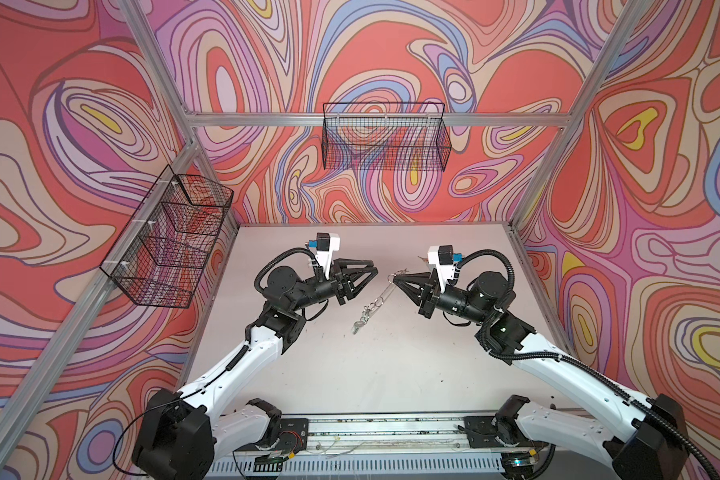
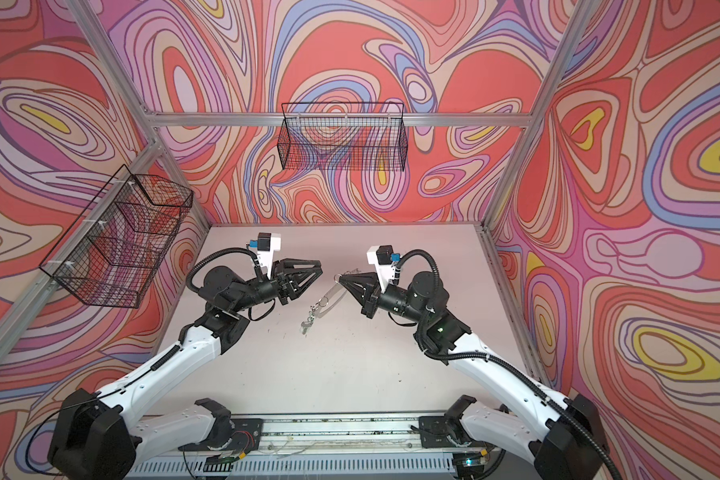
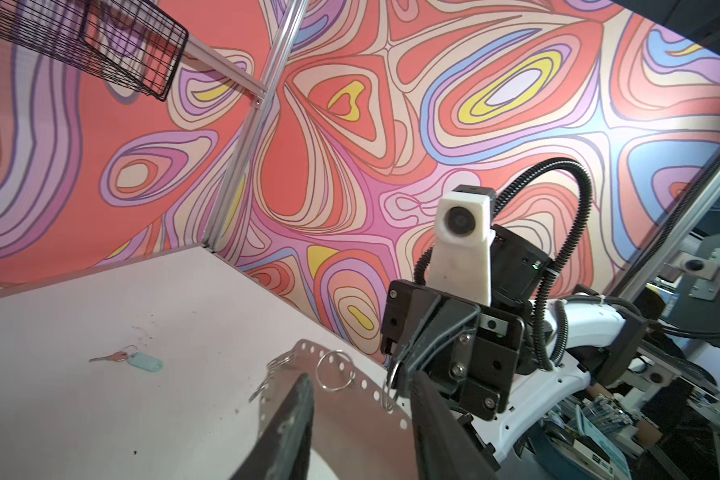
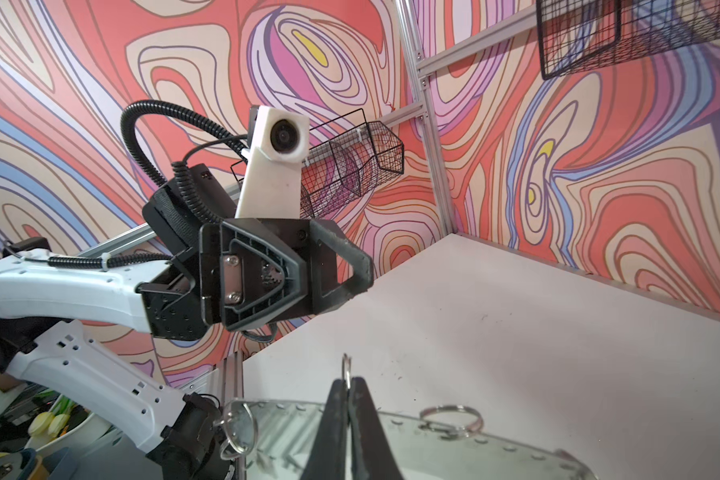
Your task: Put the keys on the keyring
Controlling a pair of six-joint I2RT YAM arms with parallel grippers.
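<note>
The keyring (image 1: 382, 294) (image 2: 328, 296) is showing as a thin, flat, brownish-grey metal plate. In the left wrist view (image 3: 358, 411) a row of small holes is running along its rim, and a wire ring (image 3: 335, 370) is hanging from one of them. The right wrist view shows its surface (image 4: 454, 453) reflecting light. The right gripper (image 1: 393, 277) (image 2: 341, 277) is clamping a small wire ring at the plate's rim, with its fingers (image 4: 337, 415) pressed together on the wire. The keyring is hanging above the table (image 1: 391, 374), between the two arms. In both top views its long axis is running diagonally. The upper end is sitting at the right gripper, and the lower end is pointing down and left toward the front of the table. Keys (image 1: 360, 323) (image 2: 306, 325) are dangling in a cluster at that lower end; whether they are touching the table cannot be told. The left gripper (image 1: 374, 267) (image 2: 320, 267) is hovering near the upper end with its jaws parted, holding nothing. One key (image 3: 115, 356) with a mint tag (image 3: 145, 360) is lying flat on the table, well apart from the keyring.
</note>
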